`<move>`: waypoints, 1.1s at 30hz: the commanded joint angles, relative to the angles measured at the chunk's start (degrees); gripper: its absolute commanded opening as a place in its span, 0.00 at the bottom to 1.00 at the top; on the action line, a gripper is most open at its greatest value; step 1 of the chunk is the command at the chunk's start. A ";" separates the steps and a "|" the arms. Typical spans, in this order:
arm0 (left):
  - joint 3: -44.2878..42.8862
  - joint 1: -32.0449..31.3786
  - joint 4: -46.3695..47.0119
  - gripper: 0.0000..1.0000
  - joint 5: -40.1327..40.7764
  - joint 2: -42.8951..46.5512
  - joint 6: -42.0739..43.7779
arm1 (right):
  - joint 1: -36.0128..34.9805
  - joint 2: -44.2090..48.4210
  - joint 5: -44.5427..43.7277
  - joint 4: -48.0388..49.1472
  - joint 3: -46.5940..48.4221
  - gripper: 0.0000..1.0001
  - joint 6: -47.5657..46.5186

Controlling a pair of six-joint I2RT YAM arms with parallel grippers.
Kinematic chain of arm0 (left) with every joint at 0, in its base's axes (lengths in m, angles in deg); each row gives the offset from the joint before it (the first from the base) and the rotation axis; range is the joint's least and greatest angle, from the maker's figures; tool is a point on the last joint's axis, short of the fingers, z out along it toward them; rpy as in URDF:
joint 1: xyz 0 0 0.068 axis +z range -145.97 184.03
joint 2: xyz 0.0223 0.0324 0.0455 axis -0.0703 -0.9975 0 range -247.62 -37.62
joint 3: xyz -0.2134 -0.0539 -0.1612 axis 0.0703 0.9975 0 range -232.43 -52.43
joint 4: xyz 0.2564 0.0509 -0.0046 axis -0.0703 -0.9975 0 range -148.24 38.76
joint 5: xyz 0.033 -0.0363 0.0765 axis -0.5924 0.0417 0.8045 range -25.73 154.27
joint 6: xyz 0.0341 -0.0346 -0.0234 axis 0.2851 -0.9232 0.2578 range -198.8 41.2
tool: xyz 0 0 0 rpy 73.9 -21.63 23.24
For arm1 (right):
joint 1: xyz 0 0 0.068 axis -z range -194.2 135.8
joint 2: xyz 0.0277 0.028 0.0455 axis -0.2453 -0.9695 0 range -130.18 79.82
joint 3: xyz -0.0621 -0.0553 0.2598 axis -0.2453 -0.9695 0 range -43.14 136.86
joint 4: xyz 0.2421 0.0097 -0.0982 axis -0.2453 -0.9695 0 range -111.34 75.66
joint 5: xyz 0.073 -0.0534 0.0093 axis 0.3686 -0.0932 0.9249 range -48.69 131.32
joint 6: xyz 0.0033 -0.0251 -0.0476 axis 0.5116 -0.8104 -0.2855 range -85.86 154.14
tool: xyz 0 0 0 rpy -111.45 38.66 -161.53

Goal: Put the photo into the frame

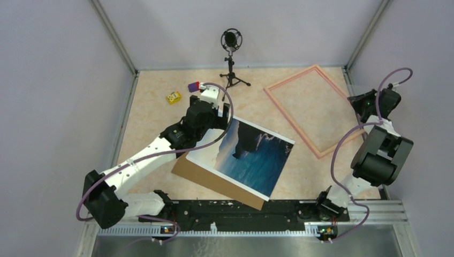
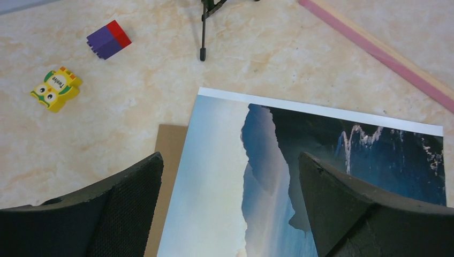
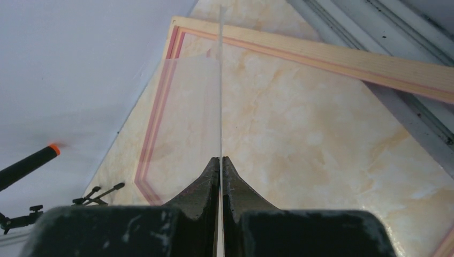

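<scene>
The left fingers (image 1: 225,112) are spread wide apart and hold nothing. They hang over a corner of the large paper photo (image 1: 257,155), a print of a dark cliff above blue sea with a white border. One finger is above the print. The other is above the edge of the plain brown rectangular backing board (image 1: 214,182) on which the print lies. The print's white-edged corner sits just past the fingertips. Farther beyond them, on the pale marbled worktop (image 1: 155,118), sit a yellow toy block with eyes (image 2: 55,88) and a purple and red block (image 2: 108,39).

The right fingers (image 3: 220,166) are pressed together, clamped on the edge of a thin clear sheet (image 3: 220,80) that stands edge-on and runs straight ahead from the fingertips. The large thin pink wooden frame (image 1: 293,123) lies flat on the worktop beneath and beyond these fingers. It has nothing inside it and lies close beside the photo.
</scene>
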 commanded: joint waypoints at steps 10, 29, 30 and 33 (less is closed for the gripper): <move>2.65 -0.04 7.22 0.99 4.04 -0.70 2.68 | 3.46 -1.76 0.99 9.28 -1.51 0.00 0.83; 2.41 -0.10 7.78 0.99 3.62 -3.22 3.25 | 4.79 -2.00 -2.39 9.69 -1.97 0.00 1.84; 2.41 -0.07 7.87 0.99 3.71 -3.35 3.34 | 4.80 -2.11 -2.46 9.68 -1.92 0.00 1.84; 2.23 -0.04 7.87 0.99 3.75 -3.76 3.36 | 4.88 -2.06 -2.92 9.79 -1.97 0.00 1.88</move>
